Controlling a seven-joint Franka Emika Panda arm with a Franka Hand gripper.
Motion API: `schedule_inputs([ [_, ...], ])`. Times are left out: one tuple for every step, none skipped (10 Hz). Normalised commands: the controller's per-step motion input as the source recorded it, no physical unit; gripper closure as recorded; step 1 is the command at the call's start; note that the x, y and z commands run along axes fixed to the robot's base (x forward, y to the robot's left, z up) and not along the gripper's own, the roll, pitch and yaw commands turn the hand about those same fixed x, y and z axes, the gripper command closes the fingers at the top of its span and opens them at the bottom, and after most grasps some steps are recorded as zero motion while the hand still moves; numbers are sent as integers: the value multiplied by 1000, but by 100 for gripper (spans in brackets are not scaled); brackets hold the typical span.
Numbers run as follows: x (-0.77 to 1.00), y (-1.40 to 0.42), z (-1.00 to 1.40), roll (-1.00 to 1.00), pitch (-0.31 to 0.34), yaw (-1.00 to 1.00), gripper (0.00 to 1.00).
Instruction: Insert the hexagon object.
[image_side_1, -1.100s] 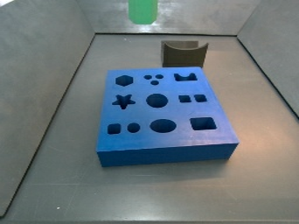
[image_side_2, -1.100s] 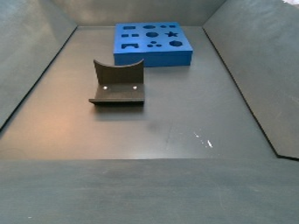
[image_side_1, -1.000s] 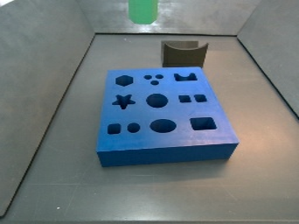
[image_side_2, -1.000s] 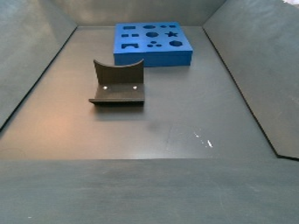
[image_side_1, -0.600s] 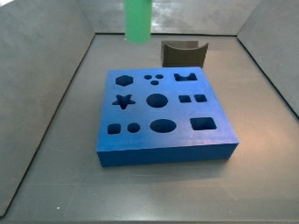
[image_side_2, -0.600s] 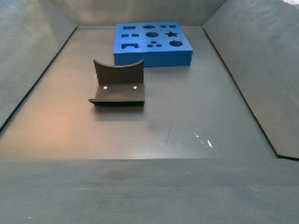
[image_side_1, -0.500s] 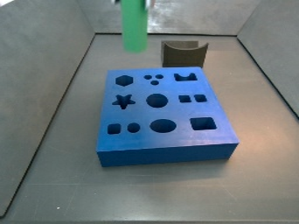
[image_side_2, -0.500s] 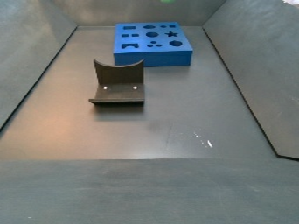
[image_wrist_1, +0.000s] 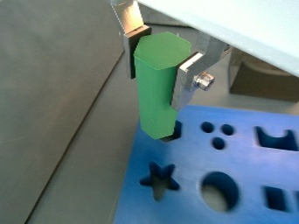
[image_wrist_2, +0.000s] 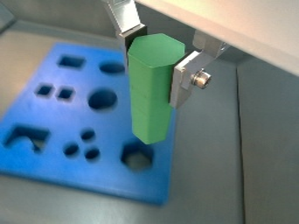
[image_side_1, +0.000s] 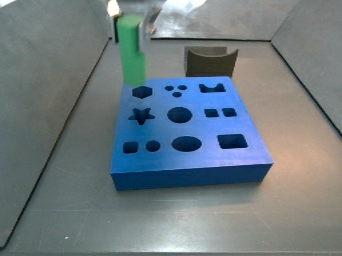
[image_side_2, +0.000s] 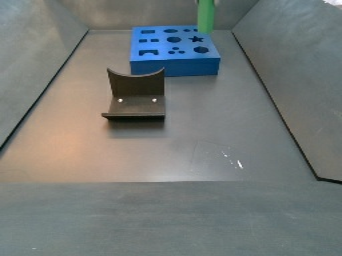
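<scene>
My gripper (image_wrist_1: 158, 70) is shut on the hexagon object, a long bright green peg (image_wrist_1: 160, 87), and holds it upright by its top end between the silver fingers (image_wrist_1: 187, 77). The peg hangs over the far left corner of the blue block (image_side_1: 187, 130), its lower end just above the hexagon hole (image_side_1: 140, 91). In a wrist view the hexagon hole (image_wrist_2: 138, 156) shows just beyond the end of the peg (image_wrist_2: 152, 83). In a side view the peg (image_side_2: 206, 15) stands above the far edge of the block (image_side_2: 174, 50). The gripper (image_side_1: 131, 20) shows only at the picture's upper edge.
The blue block has several shaped holes, among them a star (image_wrist_1: 159, 179) and a large round one (image_side_1: 179, 115). The dark grey curved fixture (image_side_2: 135, 95) (image_side_1: 211, 58) stands on the floor apart from the block; it also shows behind the block. Grey walls close in the floor.
The gripper has come down with the green peg and moved it left and forward, from higher up in front of the far wall to just over the block's hexagon hole. Block and fixture have not moved.
</scene>
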Motion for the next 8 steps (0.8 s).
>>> schedule_inputs([
  [-166,631,-549,-219,-197,-17,100],
  [160,126,-274,-27,-31,0,100],
  [100,134,-109,0,0,0,100],
  [94,37,-109,0,0,9,100],
  [254,-14,-231,-9,-1,0,100],
  [186,0,-274,-61,-49,0,100],
  [186,0,-283,-51,-61,0,100],
  [166,0,-346,-66,-104,0,100],
])
